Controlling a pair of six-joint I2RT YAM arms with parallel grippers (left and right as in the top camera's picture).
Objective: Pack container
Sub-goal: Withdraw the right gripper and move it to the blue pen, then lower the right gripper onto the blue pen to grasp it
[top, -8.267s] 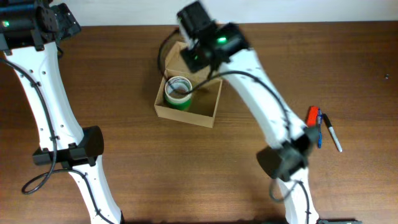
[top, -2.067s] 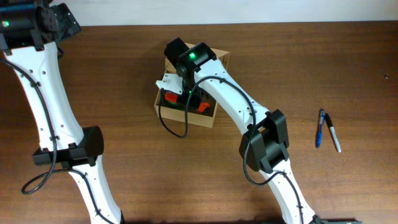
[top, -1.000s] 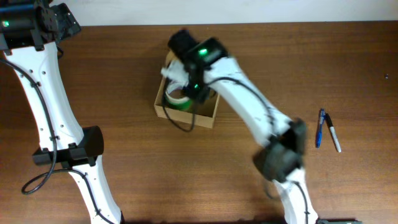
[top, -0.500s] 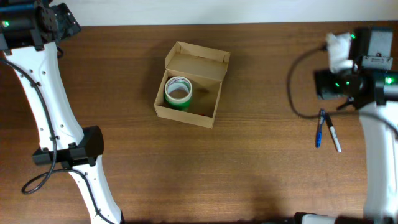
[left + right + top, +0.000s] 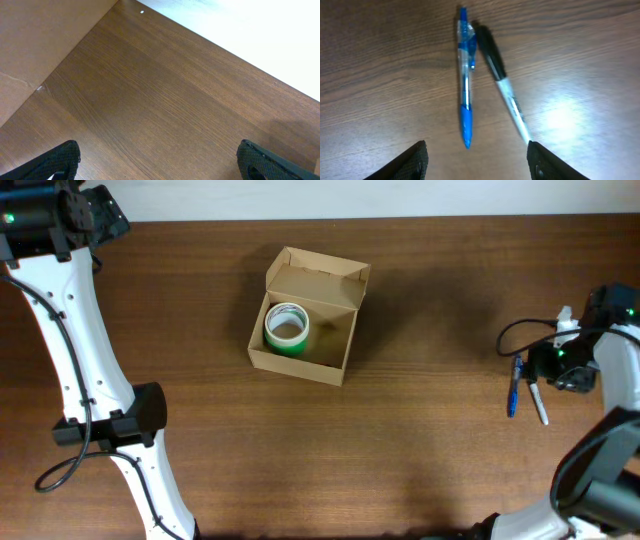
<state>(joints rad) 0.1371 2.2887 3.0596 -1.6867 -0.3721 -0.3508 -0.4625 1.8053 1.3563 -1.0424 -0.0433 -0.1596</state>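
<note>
Dark brown wood-grain table (image 5: 420,440) fills nearly the whole overhead view, with a pale strip of wall along the far edge. One container (image 5: 308,315), a tan cardboard box with its flap lid standing open, sits near the table's middle, and one green tape roll (image 5: 287,328) lies in its left half. Two pens lie at the right, close together: one blue pen (image 5: 464,75) and one black-capped marker (image 5: 502,82), their upper ends nearly touching. Two arms are present. The right gripper (image 5: 477,160) hangs over the pens, jaws spread and holding nothing. The left gripper (image 5: 157,160), jaws wide apart, hangs over bare wood.
</note>
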